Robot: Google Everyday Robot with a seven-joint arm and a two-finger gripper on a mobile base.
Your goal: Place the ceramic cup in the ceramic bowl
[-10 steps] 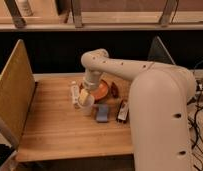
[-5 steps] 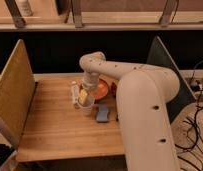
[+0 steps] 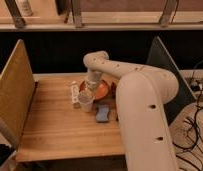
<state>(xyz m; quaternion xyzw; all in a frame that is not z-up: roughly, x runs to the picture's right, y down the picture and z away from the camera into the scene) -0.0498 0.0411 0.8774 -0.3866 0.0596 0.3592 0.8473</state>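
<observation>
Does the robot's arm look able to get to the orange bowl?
Probably yes: the end effector hangs at the near-left rim of the ceramic bowl, beside the ceramic cup, and nothing stands between them.

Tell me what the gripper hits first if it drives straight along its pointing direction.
Likely the ceramic cup, right below the gripper at the ceramic bowl's front-left rim; they may already touch. Depth is unclear from this view.

arm [image 3: 140,100]: smooth off-white casing, thick rounded tubular links, bulbous joints. small dark round dots in the shell: a row along the upper link, a few more down the large near link. end effector [image 3: 90,91]: same pale colour, narrower, at the arm's far end, low over mid surface [image 3: 55,125].
</observation>
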